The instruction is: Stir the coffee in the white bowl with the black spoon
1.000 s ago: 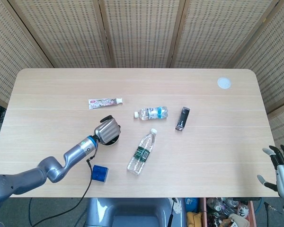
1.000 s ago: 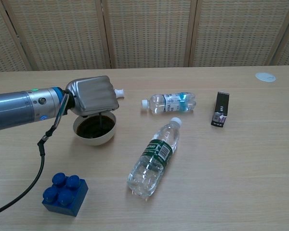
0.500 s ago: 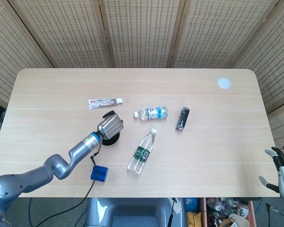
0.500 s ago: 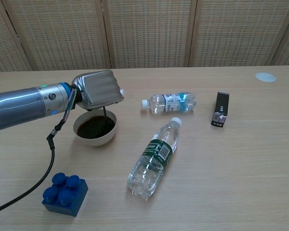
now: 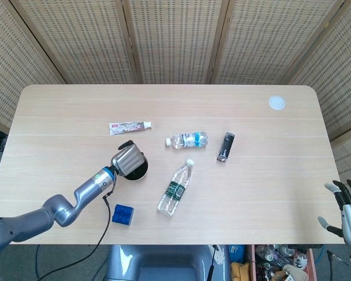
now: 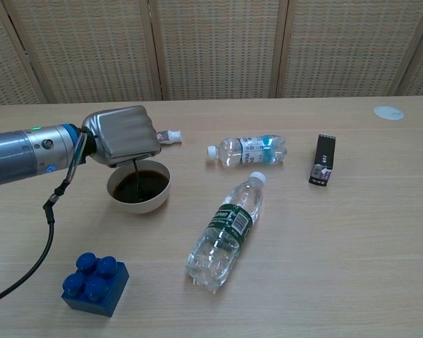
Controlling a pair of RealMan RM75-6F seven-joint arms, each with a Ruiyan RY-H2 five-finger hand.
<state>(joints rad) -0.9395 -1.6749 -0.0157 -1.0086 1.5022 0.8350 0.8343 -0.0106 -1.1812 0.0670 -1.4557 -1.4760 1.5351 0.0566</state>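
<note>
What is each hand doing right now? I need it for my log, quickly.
Left hand: holding the black spoon, which dips into the white bowl.
Right hand: open, fingers apart, holding nothing.

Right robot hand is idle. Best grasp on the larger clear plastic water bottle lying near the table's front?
Probably the labelled middle of the larger clear plastic water bottle, taken from above. It lies on its side on the light wooden table, cap pointing away toward the smaller clear plastic bottle, so fingers would close across the round body, where both long sides look free.
</note>
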